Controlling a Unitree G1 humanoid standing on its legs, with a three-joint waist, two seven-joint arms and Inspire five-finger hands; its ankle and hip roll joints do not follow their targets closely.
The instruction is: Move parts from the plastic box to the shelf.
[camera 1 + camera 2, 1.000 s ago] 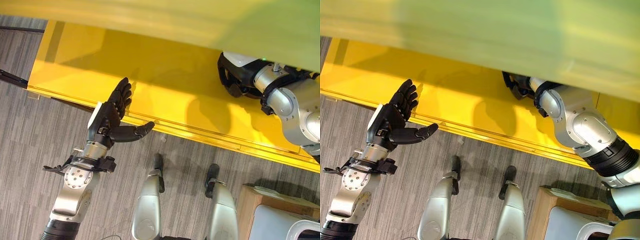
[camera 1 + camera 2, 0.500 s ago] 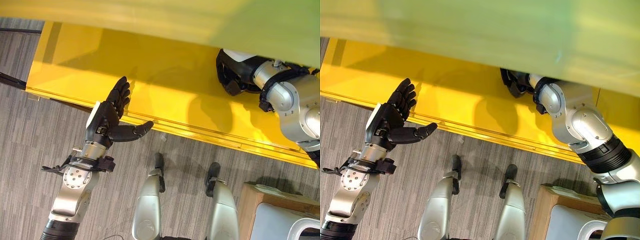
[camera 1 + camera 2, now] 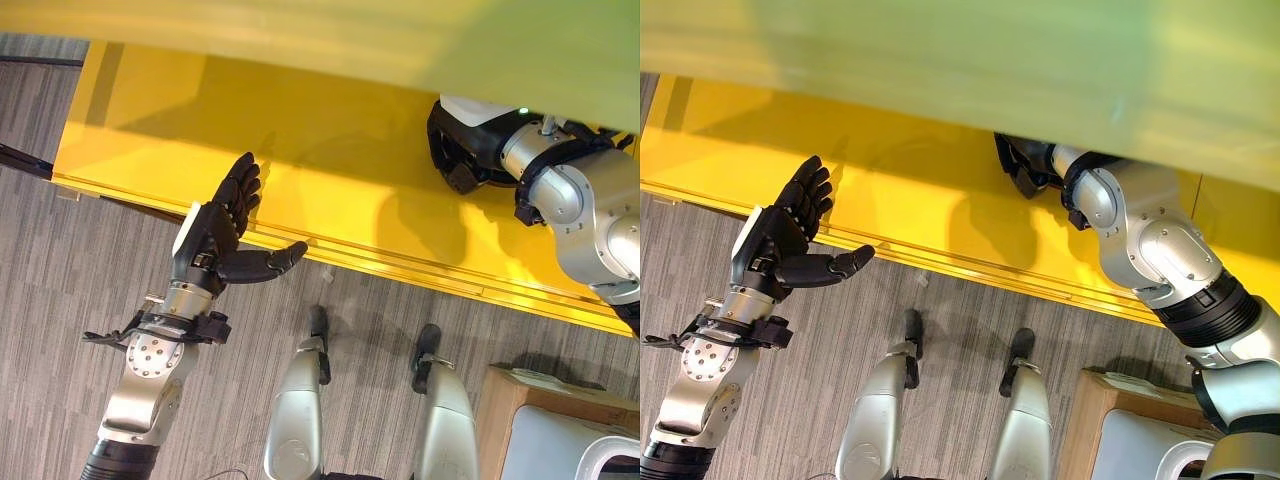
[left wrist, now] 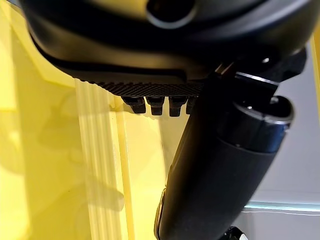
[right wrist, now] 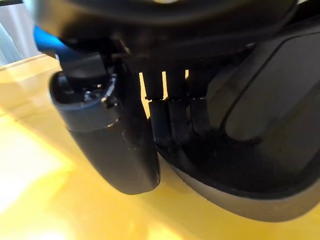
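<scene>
Two hands reach toward the yellow shelf [image 3: 330, 190]: the left hand [image 3: 222, 235] hovers at its front edge with fingers straight and thumb spread. The right hand [image 3: 460, 160] sits on the shelf around a dark rounded part [image 5: 240, 150], its fingers curled against it. An upper board hides the part's top.

Shelf [image 3: 330, 190]: yellow, flat board with ribbed front edge, under an upper yellow level. Dark part [image 5: 260, 165] rests on it toward right end. Floor [image 3: 60, 270]: grey striped carpet; cardboard box [image 3: 505, 400] at right.
</scene>
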